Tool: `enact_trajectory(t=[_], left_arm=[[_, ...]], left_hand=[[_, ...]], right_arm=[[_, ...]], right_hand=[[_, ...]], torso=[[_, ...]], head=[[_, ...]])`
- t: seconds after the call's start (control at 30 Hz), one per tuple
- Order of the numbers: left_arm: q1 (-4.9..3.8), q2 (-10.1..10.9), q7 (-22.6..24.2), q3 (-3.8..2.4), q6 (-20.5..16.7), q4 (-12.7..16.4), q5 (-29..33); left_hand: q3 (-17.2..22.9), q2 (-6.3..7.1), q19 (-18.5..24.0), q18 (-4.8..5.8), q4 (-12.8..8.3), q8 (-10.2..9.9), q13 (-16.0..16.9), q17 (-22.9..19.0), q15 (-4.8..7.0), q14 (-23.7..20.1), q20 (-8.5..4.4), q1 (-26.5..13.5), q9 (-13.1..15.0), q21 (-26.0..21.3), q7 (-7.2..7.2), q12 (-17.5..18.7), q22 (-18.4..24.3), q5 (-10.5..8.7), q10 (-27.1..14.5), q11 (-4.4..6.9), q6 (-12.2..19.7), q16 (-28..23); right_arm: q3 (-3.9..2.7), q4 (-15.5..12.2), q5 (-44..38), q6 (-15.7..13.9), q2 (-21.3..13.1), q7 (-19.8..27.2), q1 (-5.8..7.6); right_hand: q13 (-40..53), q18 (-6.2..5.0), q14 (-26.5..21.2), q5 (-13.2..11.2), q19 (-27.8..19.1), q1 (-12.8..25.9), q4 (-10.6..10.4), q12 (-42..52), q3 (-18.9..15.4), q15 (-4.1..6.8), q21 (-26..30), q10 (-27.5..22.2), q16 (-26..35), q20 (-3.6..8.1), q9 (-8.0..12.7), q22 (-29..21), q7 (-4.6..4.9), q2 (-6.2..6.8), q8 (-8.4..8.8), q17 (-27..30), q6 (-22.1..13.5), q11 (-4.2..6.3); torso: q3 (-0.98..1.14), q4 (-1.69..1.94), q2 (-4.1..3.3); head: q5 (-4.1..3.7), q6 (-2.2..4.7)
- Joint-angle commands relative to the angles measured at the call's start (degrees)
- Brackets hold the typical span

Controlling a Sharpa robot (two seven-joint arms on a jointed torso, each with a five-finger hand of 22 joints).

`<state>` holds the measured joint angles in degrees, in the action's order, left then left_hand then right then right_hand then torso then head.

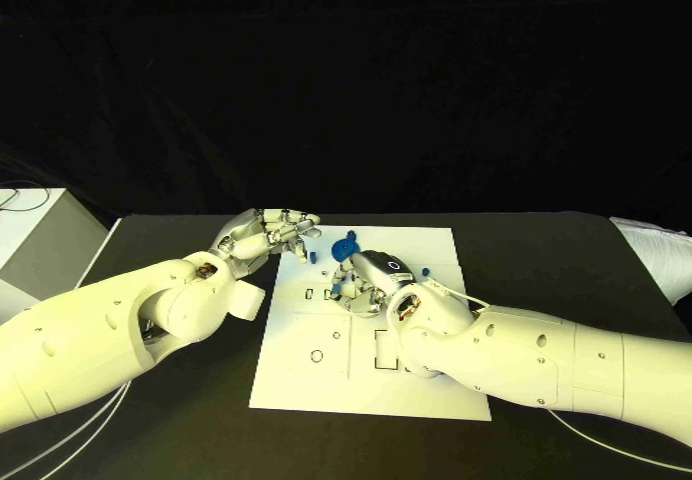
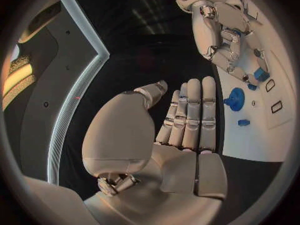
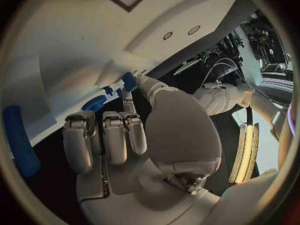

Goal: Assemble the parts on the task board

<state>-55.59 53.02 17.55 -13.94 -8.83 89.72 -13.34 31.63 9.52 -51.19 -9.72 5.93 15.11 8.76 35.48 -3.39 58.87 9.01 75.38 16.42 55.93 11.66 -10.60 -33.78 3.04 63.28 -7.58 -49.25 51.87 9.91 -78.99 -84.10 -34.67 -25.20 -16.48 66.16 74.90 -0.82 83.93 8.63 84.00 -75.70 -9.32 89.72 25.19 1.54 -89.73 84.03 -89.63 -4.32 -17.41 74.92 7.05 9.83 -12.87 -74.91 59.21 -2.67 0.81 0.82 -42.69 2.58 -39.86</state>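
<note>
The white task board (image 1: pixel 361 370) lies in the middle of the black table. A round blue part (image 1: pixel 343 247) rests near its far edge, also seen as the round blue part (image 2: pixel 235 99), with a small blue part (image 2: pixel 244 122) beside it. My right hand (image 1: pixel 368 282) hovers low over the board's far half with most fingers curled in. Its thumb and one finger hold a small blue part (image 3: pixel 128 80) above the board. My left hand (image 1: pixel 268 234) is at the board's far left corner, fingers (image 2: pixel 190 110) straight and together, holding nothing.
Another small blue part (image 1: pixel 427 271) lies on the board to the right of my right hand. A long blue part (image 3: pixel 19 145) is beside the right hand. Several slots and holes (image 1: pixel 378 350) mark the board's near half. A pale box (image 1: pixel 36 240) stands at the table's left.
</note>
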Motion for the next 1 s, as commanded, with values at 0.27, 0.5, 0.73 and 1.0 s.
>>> enact_trajectory(t=[0.27, 0.5, 0.73, 1.0], left_arm=[[0.01, -0.21, 0.27, -0.03, 0.77, -0.01, 0.13], [0.02, -0.23, 0.27, -0.03, 0.78, -0.05, 0.13], [0.03, -0.24, 0.28, -0.03, 0.82, -0.08, 0.13], [0.05, -0.24, 0.28, -0.03, 0.98, -0.17, 0.13]], left_hand=[[-0.12, -0.38, -0.3, -0.81, 0.05, -0.23, 0.01, 0.1, -0.21, 0.27, 0.16, -0.27, 0.05, 0.31, 0.03, 0.07, 0.06, -0.2, -0.37, -0.02, 0.17, 0.18], [-0.12, -0.38, -0.3, -0.81, 0.05, -0.23, 0.01, 0.1, -0.21, 0.27, 0.16, -0.27, 0.05, 0.31, 0.03, 0.07, 0.06, -0.2, -0.37, -0.02, 0.17, 0.18], [-0.12, -0.38, -0.3, -0.81, 0.05, -0.23, 0.01, 0.1, -0.21, 0.27, 0.16, -0.27, 0.05, 0.31, 0.03, 0.07, 0.06, -0.2, -0.37, -0.02, 0.17, 0.18], [-0.12, -0.38, -0.3, -0.81, 0.05, -0.23, 0.01, 0.1, -0.21, 0.27, 0.16, -0.27, 0.05, 0.31, 0.03, 0.07, 0.06, -0.2, -0.37, -0.02, 0.17, 0.18]], right_arm=[[0.24, 0.41, -1.07, 1.18, 0.43, -0.17, -0.25], [0.31, 0.47, -1.1, 1.45, 0.46, -0.15, -0.34], [0.34, 0.44, -1.21, 2.01, 0.5, -0.15, -0.4], [0.36, 0.31, -1.49, 2.2, 0.44, -0.29, -0.45]], right_hand=[[15.1, 0.82, 5.97, 0.15, 6.0, 0.0, 0.31, 0.28, -0.15, 0.22, -0.27, 5.97, -0.22, 0.1, -0.09, 15.08, -0.12, 0.18, -0.21, -14.7, -0.06, 0.29], [15.1, 0.82, 5.96, 0.12, 6.0, 0.07, 0.32, 0.28, -0.24, 0.2, -0.27, 5.97, -0.21, 0.09, -0.08, 15.08, -0.08, 0.36, -0.21, -14.64, -0.18, 0.26], [15.1, 0.82, 5.96, -0.06, 6.0, 0.15, 0.48, 0.28, -0.59, 0.07, -0.27, 5.97, -0.21, 0.01, 0.0, 15.08, 0.08, 1.16, -0.13, -14.65, -0.64, 0.13], [15.08, 0.82, 5.96, -0.27, 6.0, 0.14, 0.65, 0.25, -1.03, -0.08, -0.27, 5.95, -0.21, -0.11, 0.09, 15.08, 0.27, 2.02, -0.05, -14.65, -1.1, -0.03]], torso=[[0.03, -0.04, 0.03], [0.02, -0.06, 0.03], [0.02, -0.05, 0.03], [0.01, -0.04, 0.03]], head=[[0.09, -0.13], [0.17, -0.28], [0.14, -0.31], [-0.04, -0.36]])
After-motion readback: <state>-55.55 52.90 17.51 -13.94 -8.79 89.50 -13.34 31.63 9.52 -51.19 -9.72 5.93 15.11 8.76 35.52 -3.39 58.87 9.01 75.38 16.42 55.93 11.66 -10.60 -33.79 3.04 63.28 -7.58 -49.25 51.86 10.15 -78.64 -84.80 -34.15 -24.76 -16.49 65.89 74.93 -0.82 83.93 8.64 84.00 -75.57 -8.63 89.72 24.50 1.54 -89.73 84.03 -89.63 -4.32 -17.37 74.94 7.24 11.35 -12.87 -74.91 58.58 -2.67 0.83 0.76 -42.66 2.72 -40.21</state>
